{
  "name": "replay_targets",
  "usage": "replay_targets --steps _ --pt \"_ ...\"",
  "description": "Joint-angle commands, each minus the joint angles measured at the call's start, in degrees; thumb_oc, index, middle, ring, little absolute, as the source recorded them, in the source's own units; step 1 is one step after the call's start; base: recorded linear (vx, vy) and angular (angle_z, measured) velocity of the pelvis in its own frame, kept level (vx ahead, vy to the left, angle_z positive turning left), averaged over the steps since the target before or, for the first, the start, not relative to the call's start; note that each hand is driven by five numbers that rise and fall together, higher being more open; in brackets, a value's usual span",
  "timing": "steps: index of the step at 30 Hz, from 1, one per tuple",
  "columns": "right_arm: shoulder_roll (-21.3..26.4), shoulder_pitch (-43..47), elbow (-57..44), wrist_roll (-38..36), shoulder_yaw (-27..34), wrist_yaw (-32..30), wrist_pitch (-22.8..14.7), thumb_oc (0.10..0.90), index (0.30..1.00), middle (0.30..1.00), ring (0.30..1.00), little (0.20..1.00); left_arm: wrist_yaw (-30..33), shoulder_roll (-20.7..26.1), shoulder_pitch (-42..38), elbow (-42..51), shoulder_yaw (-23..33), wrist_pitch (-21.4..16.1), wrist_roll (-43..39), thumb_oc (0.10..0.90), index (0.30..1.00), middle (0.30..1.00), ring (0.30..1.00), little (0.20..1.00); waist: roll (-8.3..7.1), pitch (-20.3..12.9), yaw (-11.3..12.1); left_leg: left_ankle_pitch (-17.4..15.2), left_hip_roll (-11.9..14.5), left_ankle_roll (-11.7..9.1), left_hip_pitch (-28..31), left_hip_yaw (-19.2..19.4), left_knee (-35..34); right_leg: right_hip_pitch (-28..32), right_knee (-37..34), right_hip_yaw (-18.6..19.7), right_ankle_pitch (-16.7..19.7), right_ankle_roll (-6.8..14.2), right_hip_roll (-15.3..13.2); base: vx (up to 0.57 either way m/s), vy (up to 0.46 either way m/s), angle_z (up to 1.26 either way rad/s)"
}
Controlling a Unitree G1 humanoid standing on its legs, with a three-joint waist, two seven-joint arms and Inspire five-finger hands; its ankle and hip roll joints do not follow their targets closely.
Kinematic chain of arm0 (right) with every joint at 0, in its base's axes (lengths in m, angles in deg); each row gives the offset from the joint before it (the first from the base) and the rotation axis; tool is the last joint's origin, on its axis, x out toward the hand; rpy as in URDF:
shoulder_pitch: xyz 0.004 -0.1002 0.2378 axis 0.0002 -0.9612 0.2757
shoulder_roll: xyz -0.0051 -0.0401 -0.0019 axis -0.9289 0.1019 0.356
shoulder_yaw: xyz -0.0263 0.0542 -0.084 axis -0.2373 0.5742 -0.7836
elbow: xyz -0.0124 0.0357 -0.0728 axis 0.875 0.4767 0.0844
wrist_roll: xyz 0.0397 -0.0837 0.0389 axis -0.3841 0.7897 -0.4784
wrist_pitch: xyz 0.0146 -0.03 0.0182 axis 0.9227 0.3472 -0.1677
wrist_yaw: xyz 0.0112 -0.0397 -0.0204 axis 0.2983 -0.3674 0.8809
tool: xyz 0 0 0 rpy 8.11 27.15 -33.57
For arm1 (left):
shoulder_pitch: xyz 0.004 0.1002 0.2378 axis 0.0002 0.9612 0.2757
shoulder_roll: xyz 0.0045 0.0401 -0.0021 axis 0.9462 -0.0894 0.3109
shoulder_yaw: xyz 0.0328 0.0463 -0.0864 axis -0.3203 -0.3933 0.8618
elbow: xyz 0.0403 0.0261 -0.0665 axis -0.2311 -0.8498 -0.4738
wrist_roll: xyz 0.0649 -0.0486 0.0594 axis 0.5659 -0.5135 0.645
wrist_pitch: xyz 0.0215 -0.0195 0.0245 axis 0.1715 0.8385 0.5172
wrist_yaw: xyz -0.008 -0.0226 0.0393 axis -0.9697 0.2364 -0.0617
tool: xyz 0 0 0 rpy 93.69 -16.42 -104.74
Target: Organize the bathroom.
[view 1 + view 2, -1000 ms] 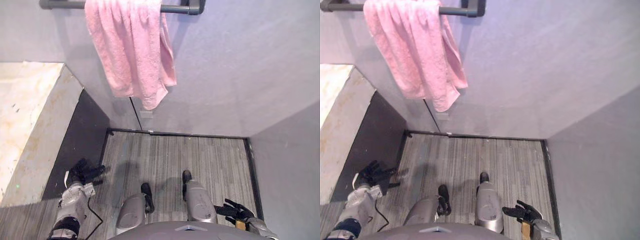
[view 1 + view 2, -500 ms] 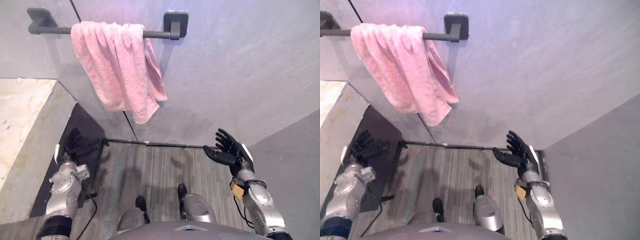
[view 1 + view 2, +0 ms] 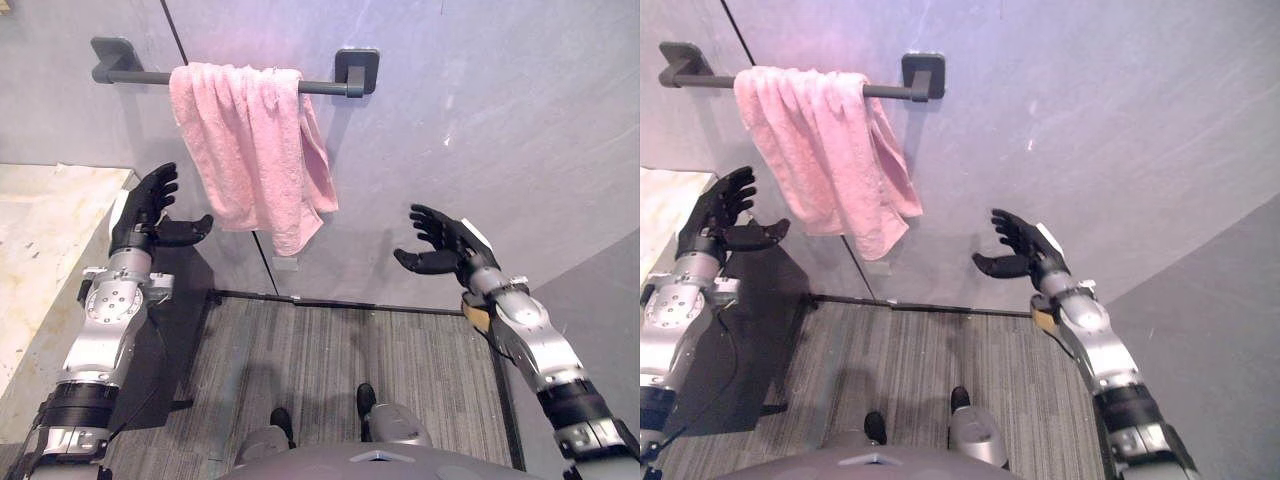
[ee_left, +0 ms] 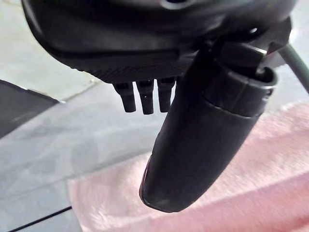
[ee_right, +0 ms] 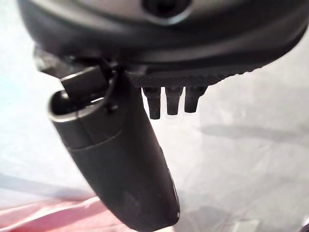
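Overhead, fluffy pink towel (image 3: 255,150) bunched on dark bar (image 3: 135,76), smooth grey wall (image 3: 500,110)

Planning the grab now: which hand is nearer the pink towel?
Left. The left hand is open just beside the pink towel, off its left edge. The right hand, also open, is farther off on the towel's right.

**Silver arms, dark hands**

The left arm (image 3: 103,335) and right arm (image 3: 532,338) are silver-grey shells, each ringed by a black band low on the forearm. A round disc with small screws sits at the left wrist, and a tan patch marks the right wrist. The left hand (image 3: 143,212) and right hand (image 3: 442,246) are matte black, each with a white strip along its edge. Each thumb (image 4: 193,145) is smooth and rounded.
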Motion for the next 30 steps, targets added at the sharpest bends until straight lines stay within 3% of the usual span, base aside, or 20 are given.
replay_targets --steps 1,7,13,20,30 --pt "-0.8 13.7 -9.3 -3.2 -2.5 -2.4 -0.5 0.8 0.9 0.9 0.9 0.9 0.4 4.9 -9.0 5.0 0.6 -4.6 1.2 0.8 0.9 0.9 0.9 0.9 0.56 -3.0 1.7 -3.8 2.9 1.2 1.0 0.8 2.5 -1.7 3.8 2.4 -5.5 4.7 -2.9 0.0 0.0 0.0" --pt "-1.9 23.4 -13.3 -0.5 -7.4 -6.4 3.2 0.8 0.9 0.9 0.9 0.9 0.3 4.2 -11.6 5.3 -1.0 -3.9 1.4 0.8 0.9 0.9 0.9 0.9 0.47 -4.2 2.6 -3.5 3.0 0.9 1.7 0.8 1.5 -1.0 3.0 2.7 -5.5 4.8 -2.9 0.02 0.018 0.01" --pt "-3.2 27.5 -12.3 1.0 -10.0 -7.7 4.8 0.8 0.9 0.9 0.9 0.9 0.4 4.1 -13.3 5.0 -1.0 -2.2 0.6 0.8 0.9 0.9 0.9 0.9 0.54 -5.7 3.2 -2.8 3.3 0.7 2.5 0.8 -0.2 -0.2 2.4 2.8 -5.7 4.8 -2.7 0.04 0.026 0.01" --pt "-4.3 28.4 -8.8 -0.3 -11.4 -9.6 8.2 0.8 0.9 0.9 0.9 0.9 -0.7 3.4 -13.3 4.7 -0.7 -2.4 0.9 0.8 0.9 0.9 0.9 0.9 0.49 -6.0 3.7 -2.5 3.6 0.3 2.8 0.4 -0.4 0.4 2.5 2.4 -6.1 4.6 -2.8 0.03 0.001 0.04" --pt "-6.0 26.0 -6.4 -0.4 -11.6 -7.0 7.4 0.8 0.9 0.9 0.9 0.9 -6.7 1.4 -13.3 6.0 -1.1 -2.7 -5.0 0.8 0.9 0.9 0.9 0.9 1.09 -6.5 3.2 -1.5 4.2 -0.2 3.5 0.6 -2.1 1.0 2.6 1.9 -6.6 4.4 -2.9 0.03 -0.003 0.06"
